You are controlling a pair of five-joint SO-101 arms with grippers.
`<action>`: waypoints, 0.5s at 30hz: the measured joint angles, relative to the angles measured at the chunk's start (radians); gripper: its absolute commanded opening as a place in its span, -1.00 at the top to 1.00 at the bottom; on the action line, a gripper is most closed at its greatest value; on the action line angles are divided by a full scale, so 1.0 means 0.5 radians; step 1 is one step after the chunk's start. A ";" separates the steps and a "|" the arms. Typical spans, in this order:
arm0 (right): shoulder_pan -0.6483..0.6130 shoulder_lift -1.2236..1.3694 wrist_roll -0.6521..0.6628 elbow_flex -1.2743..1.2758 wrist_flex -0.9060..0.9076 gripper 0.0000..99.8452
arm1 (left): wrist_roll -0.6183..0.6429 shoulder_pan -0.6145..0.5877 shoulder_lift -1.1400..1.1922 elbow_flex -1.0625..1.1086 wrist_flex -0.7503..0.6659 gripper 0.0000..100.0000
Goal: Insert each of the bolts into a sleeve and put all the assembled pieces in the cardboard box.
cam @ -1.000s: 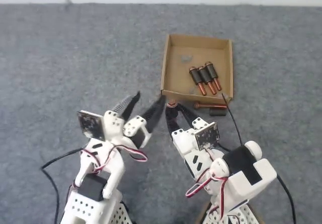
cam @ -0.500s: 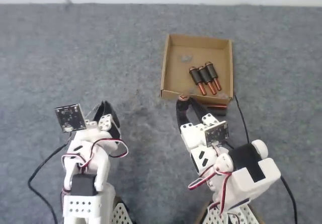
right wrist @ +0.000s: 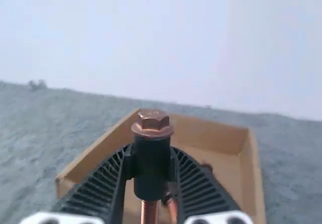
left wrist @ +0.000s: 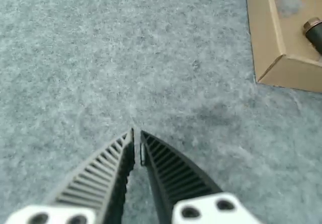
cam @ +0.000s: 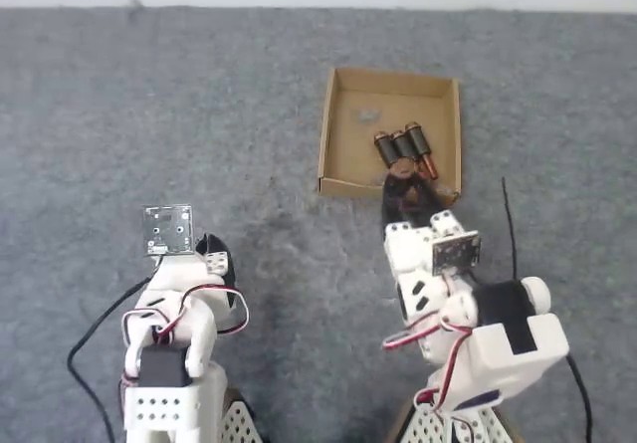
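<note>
holding a sleeved bolt (right wrist: 152, 126) by the cardboard box (right wrist: 221, 133)
i'm squeezing its stiff, likely slick sleeve (right wrist: 151, 171) mid-length between the right gripper (right wrist: 151, 156) fingers

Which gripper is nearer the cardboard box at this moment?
Right. The right gripper, shut on a sleeved bolt, is over the near wall of the box; the left gripper is shut over the carpet, off to the box's side.

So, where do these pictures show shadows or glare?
High view: even light, with only a faint shadow on the carpet near the box. Left wrist view: a soft dark patch by the box corner. Right wrist view: no glare on the bolt in the right hand.
</note>
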 measured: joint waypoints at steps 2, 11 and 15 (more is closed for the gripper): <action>0.055 0.000 0.000 -0.068 0.009 0.99 | 0.000 0.000 0.000 0.000 0.000 0.96; 0.080 -0.279 0.000 -0.381 0.908 0.99 | -0.003 0.000 0.000 0.000 0.000 0.96; 0.083 -0.565 0.000 -0.651 1.593 0.99 | -0.006 0.000 0.000 0.000 0.000 0.96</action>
